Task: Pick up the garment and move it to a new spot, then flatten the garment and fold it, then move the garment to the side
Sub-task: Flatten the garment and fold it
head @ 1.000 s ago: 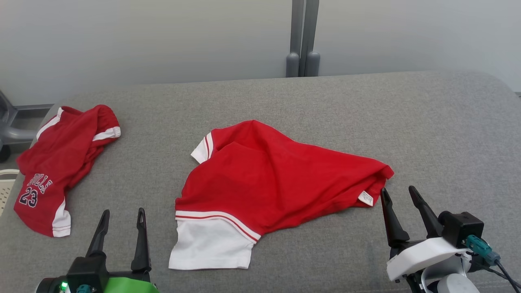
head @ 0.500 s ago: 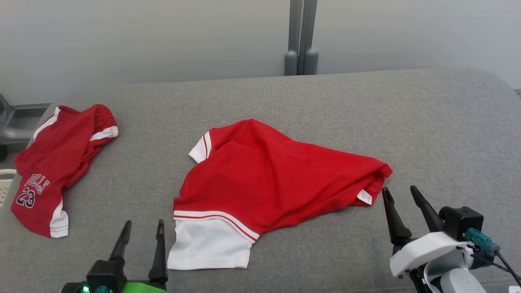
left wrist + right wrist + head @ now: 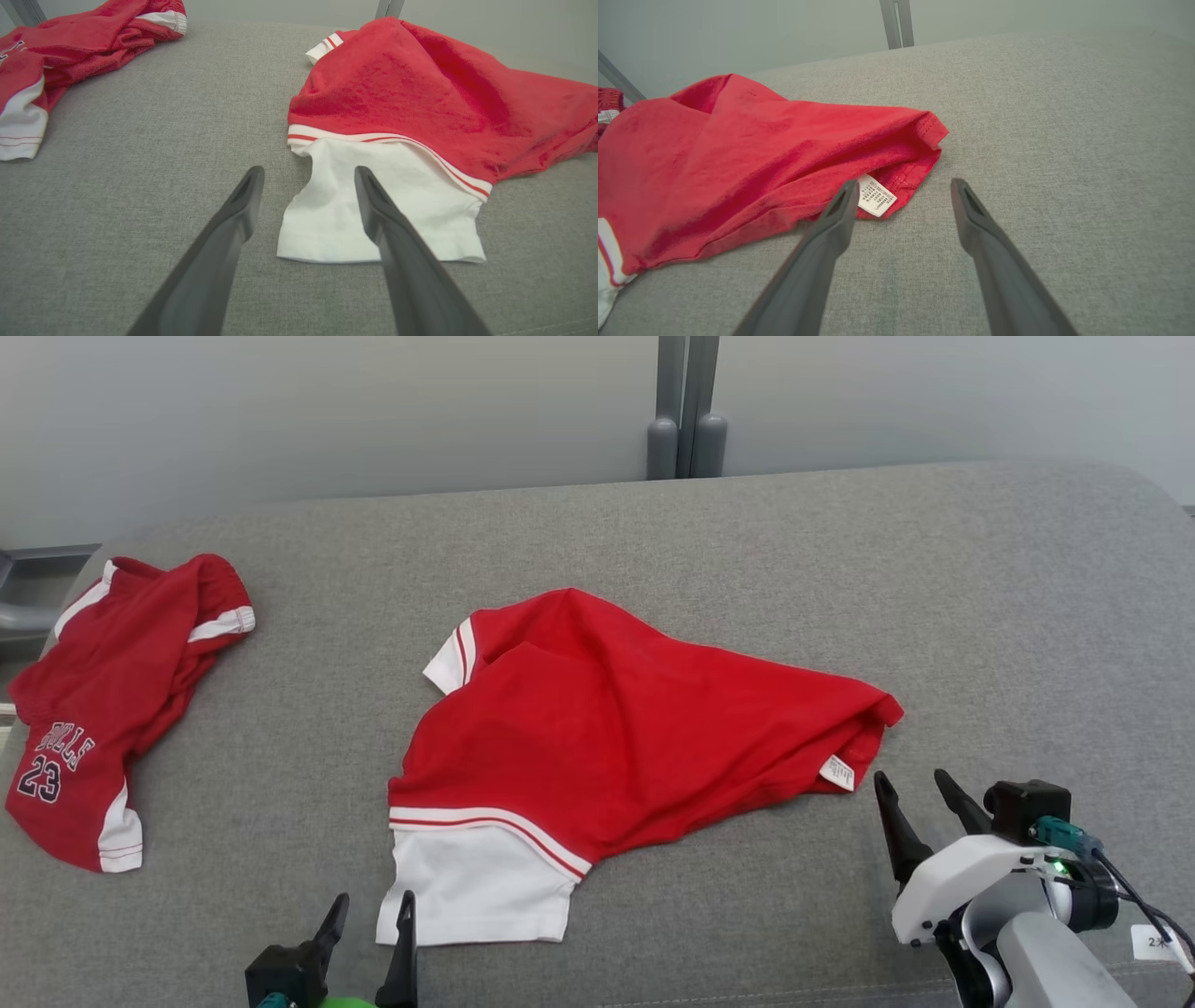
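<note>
Shirt (image 3: 607,728): lying across the cushion (image 3: 840,569), long axis running left-right, white sleeve (image 3: 476,887) pointing toward the robot.
Left gripper (image 3: 373,898): gaping at the sleeve's edge.
Right gripper (image 3: 910,777): gaping near the tag (image 3: 837,772).

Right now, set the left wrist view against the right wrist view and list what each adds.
Left wrist view adds: the open left gripper, one finger crossing the fully visible white sleeve. Right wrist view adds: the open right gripper and the white care label beside one finger. Shared: the red shirt, the grey cushion, and the second red garment, a sliver in the right wrist view.
</note>
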Motion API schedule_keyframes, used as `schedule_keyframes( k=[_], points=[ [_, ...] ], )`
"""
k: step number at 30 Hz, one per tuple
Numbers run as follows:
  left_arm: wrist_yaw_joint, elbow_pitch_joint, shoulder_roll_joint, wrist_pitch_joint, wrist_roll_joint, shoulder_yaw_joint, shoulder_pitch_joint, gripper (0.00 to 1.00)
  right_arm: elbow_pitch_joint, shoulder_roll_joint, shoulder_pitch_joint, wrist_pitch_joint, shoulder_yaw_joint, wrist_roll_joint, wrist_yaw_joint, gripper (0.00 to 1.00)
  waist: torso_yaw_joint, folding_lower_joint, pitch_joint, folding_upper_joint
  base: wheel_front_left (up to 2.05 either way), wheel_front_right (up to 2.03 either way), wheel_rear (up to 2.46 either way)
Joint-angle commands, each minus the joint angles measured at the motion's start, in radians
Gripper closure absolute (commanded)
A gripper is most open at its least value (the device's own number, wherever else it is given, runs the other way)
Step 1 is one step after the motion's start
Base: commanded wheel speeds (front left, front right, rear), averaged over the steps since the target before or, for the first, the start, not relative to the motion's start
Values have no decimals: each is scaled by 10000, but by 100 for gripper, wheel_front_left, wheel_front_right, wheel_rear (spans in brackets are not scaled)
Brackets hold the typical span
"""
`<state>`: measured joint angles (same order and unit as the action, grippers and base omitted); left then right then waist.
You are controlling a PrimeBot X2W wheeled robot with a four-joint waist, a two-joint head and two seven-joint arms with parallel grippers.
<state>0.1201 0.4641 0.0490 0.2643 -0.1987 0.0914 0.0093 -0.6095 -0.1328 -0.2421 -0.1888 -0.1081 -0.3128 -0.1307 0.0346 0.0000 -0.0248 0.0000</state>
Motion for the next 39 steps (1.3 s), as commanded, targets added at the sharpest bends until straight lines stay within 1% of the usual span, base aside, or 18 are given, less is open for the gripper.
schedule_keyframes(
  k=[1,9,10,14,18,23,24,25,26,27,31,35,39],
  points=[
    [33,182,31,-5,-75,21,-174,0,-415,-15,-350,-133,-28,-154,-1,0,45,0,-169,0,0,0,0],
    [79,914,32,-5,-171,189,-604,0,-2515,87,-1783,-472,-439,-377,-1,0,148,0,-752,0,0,0,0],
    [79,914,32,-5,-171,189,-604,0,-2515,87,-1783,-472,-439,-377,-1,0,148,0,-752,0,0,0,0],
    [87,1245,31,-5,-182,308,-930,0,-3486,111,-2439,-599,-551,-565,-1,0,270,0,-1053,0,0,0,0],
    [98,1579,28,-5,-253,476,-1185,0,-4200,166,-2951,-697,-692,-714,-1,0,325,0,-1295,0,0,0,0],
    [106,2073,25,-19,-715,972,-1437,0,-4867,254,-3329,-724,-865,-843,-1,0,354,0,-1412,0,0,0,0],
    [107,2158,23,-22,-889,1088,-1437,0,-4949,269,-3358,-728,-900,-862,-1,20,363,0,-1408,0,0,0,0],
    [107,2250,20,-25,-912,1224,-1457,28,-5026,283,-3383,-736,-936,-895,-1,56,373,0,-1396,0,0,0,0],
    [109,2312,8,-25,-978,1306,-1498,69,-5085,292,-3395,-724,-973,-924,-2,81,384,0,-1375,0,0,0,0],
    [110,2369,9,-25,-1043,1357,-1521,100,-5116,284,-3397,-730,-1006,-948,-2,100,397,0,-1351,0,0,0,0],
    [109,2174,75,-13,-1220,1480,-1579,100,-4852,129,-3307,-742,-1107,-976,-1,100,406,0,-1234,0,0,0,0],
    [101,1560,189,-8,-1093,1314,-1372,100,-4306,-9,-2996,-755,-1159,-990,-1,100,429,0,-1077,0,0,0,0],
    [101,699,203,-5,-827,1031,-1163,100,-3497,-162,-2552,-758,-1157,-1176,-1,100,469,0,-880,0,0,0,0]
  ],
)
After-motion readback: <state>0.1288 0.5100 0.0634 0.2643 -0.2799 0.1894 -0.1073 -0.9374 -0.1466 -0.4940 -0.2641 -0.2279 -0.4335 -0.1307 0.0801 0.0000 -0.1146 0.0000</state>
